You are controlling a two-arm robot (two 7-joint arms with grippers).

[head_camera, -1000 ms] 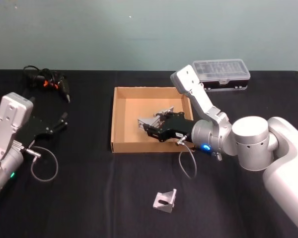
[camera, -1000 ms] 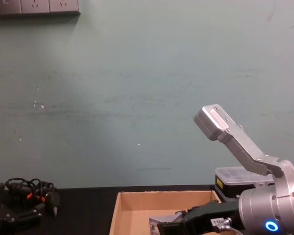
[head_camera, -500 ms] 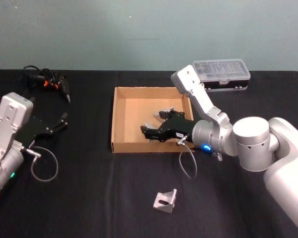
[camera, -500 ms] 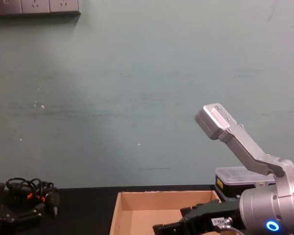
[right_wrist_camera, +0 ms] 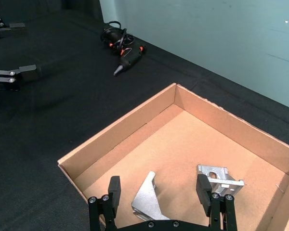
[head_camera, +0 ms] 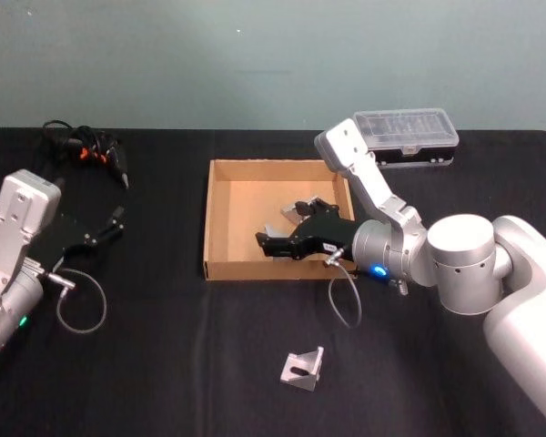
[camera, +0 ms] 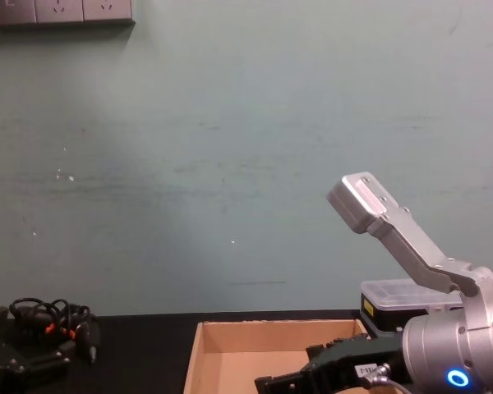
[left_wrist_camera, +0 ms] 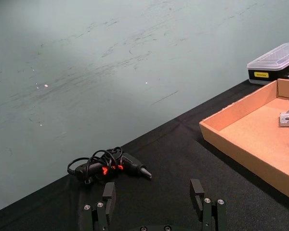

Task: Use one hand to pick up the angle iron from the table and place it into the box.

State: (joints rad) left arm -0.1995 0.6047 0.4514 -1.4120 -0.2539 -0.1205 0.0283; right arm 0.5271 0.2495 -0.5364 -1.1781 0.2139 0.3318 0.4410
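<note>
My right gripper (head_camera: 278,228) hovers open, low over the near right part of the tan cardboard box (head_camera: 207,218). In the right wrist view its open gripper (right_wrist_camera: 158,190) hangs above one silver angle iron (right_wrist_camera: 147,198) on the box floor, and a second angle iron (right_wrist_camera: 219,178) lies beside it. Neither piece touches the fingers. Another angle iron (head_camera: 302,368) rests on the black table (head_camera: 164,364) in front of the box. My left gripper (head_camera: 115,224) is parked open at the left, well away from the box.
A black plastic case (head_camera: 405,137) with a clear lid stands behind the box at the right. A black tool with orange marks and a coiled cord (head_camera: 86,146) lies at the back left. A loose cable loop (head_camera: 80,309) hangs by the left arm.
One second ago my right gripper held an angle iron inside the box. It has opened and let the piece go onto the box floor. The left arm has not moved.
</note>
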